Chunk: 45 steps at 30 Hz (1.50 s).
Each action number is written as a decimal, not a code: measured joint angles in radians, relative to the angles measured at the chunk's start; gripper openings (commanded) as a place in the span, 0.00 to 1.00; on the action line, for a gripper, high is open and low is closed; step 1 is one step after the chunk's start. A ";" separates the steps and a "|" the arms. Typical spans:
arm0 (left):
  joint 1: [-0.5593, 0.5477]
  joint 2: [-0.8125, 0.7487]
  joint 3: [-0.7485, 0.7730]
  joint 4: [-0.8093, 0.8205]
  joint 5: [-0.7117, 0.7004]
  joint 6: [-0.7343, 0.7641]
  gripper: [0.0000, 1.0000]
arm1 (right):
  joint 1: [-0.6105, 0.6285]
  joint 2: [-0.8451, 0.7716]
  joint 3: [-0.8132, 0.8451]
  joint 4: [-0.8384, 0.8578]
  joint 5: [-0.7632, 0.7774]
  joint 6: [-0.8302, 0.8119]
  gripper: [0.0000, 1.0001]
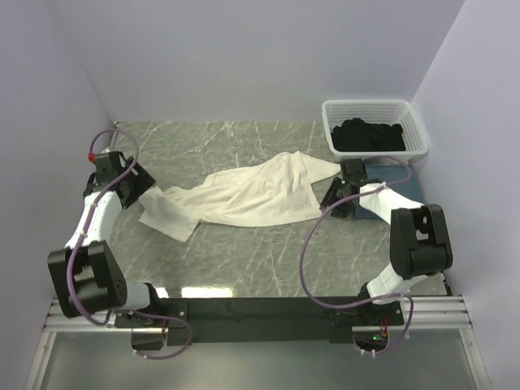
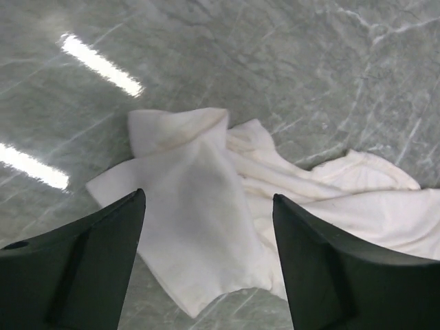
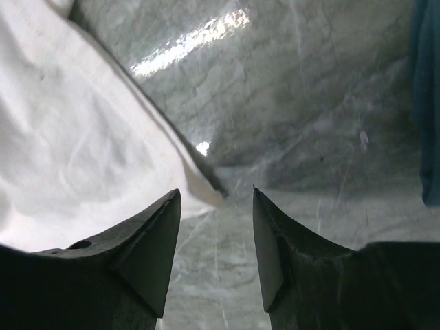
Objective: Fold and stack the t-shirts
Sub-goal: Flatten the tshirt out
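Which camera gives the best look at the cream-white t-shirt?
The top external view: the whole cream-white t-shirt shows there, lying crumpled across the table. The left wrist view shows only one bunched end, and the right wrist view just an edge.

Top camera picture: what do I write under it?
Left gripper and right gripper, both open, at the ends of a crumpled white shirt; black shirt in the basket, blue shirt nearby.
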State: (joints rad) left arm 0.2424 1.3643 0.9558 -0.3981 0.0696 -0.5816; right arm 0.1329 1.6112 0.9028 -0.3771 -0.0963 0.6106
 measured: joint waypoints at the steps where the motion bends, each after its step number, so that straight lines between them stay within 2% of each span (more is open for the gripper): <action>1: 0.002 -0.020 -0.020 0.002 -0.012 -0.002 0.78 | 0.002 -0.021 -0.009 0.001 -0.003 -0.002 0.54; 6: 0.048 -0.126 -0.159 0.013 -0.075 -0.016 0.68 | 0.026 -0.100 -0.038 0.008 -0.022 -0.011 0.54; 11: 0.074 -0.110 -0.209 0.013 -0.103 -0.011 0.68 | 0.056 -0.126 -0.063 0.016 -0.048 -0.027 0.53; 19: 0.072 0.061 -0.196 0.034 -0.102 0.028 0.73 | 0.066 -0.157 -0.091 0.017 -0.056 -0.057 0.53; 25: 0.047 0.121 -0.170 0.018 -0.142 0.054 0.67 | 0.066 -0.186 -0.107 0.016 -0.062 -0.068 0.53; 34: 0.019 0.148 -0.167 0.032 -0.191 0.090 0.65 | 0.066 -0.187 -0.110 0.016 -0.065 -0.082 0.53; 45: -0.024 0.224 -0.112 0.051 -0.251 0.151 0.50 | 0.066 -0.187 -0.111 0.017 -0.065 -0.088 0.53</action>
State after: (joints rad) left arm 0.2188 1.5883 0.8440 -0.3473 -0.1810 -0.4301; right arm 0.1986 1.4242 0.7921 -0.3603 -0.1616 0.5228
